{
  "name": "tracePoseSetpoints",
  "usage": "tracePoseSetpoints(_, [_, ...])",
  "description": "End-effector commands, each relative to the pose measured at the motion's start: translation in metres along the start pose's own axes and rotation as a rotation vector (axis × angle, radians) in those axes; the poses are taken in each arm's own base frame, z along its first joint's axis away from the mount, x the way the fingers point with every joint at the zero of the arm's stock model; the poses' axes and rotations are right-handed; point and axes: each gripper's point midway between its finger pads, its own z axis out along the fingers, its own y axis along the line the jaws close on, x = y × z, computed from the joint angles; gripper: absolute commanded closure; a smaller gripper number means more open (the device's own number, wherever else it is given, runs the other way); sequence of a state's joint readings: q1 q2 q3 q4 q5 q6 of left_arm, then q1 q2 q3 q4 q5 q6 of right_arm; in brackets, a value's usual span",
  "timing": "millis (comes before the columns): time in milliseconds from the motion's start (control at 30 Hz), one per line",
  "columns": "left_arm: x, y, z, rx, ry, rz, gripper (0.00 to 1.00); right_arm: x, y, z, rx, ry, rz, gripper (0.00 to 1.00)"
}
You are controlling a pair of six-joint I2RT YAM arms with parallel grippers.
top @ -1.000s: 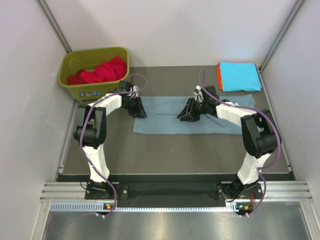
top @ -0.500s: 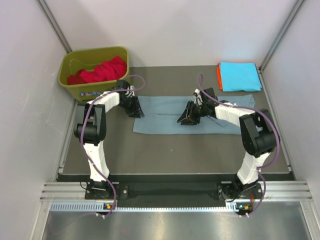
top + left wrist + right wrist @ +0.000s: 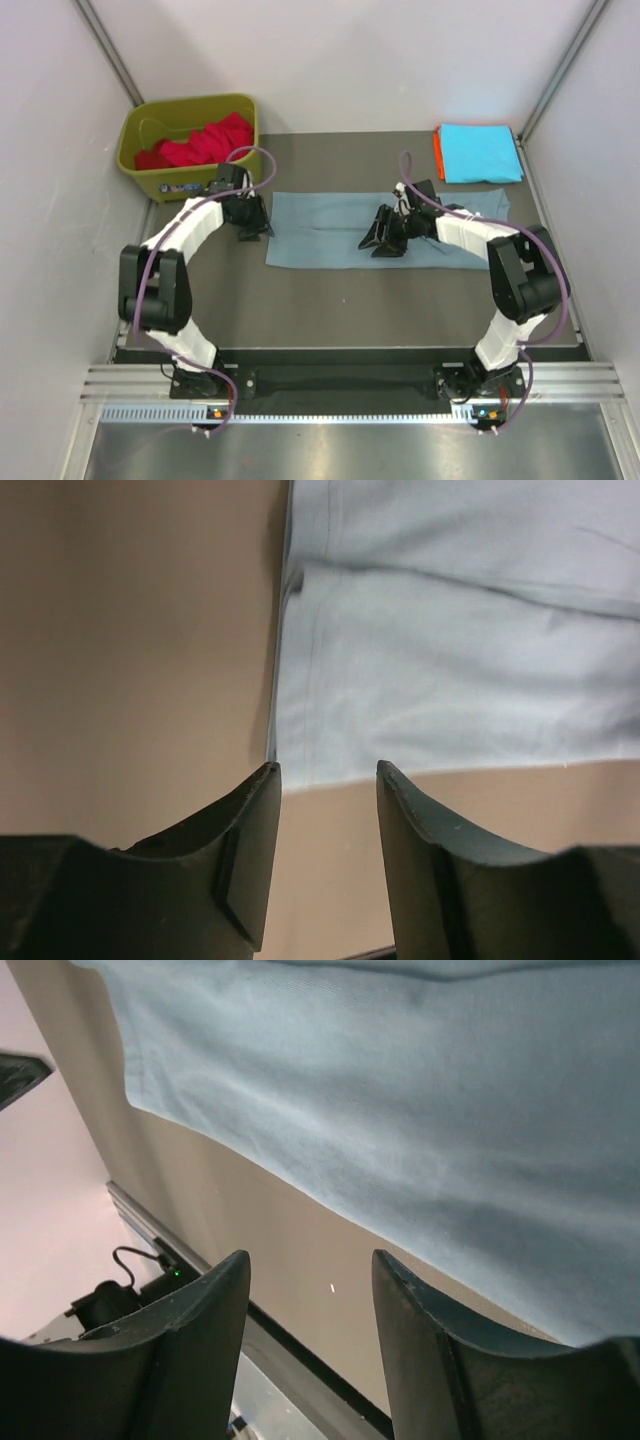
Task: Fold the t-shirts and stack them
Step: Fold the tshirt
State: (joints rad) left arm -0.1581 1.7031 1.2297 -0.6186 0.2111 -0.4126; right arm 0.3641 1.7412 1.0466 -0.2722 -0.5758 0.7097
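Left gripper [image 3: 250, 224] hangs with jaws parted and empty, just off the left end of the grey-blue t-shirt [image 3: 325, 235], which lies as a long strip across the table [image 3: 350, 300]. Right gripper [image 3: 385, 241] hovers over the strip's middle, also parted and empty. Folded cyan t-shirt [image 3: 480, 150] lies far right.
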Motion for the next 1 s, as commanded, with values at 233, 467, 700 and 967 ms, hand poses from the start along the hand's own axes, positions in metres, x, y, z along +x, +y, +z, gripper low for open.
tracePoseSetpoints(233, [0.037,0.007,-0.007,0.049,-0.014,-0.184,0.51,-0.004,0.026,-0.045,-0.014,-0.151,-0.077,0.39])
tracePoseSetpoints(467, [0.045,0.005,0.013,0.119,0.017,-0.435,0.50,0.024,0.009,-0.071,0.003,-0.140,-0.106,0.35])
tracePoseSetpoints(700, [0.044,0.015,0.014,0.063,-0.004,-0.512,0.50,0.032,0.006,-0.108,-0.037,-0.225,-0.134,0.34])
tracePoseSetpoints(967, [0.050,0.019,0.016,0.029,0.011,-0.593,0.53,0.033,-0.016,-0.132,-0.046,-0.263,-0.109,0.34])
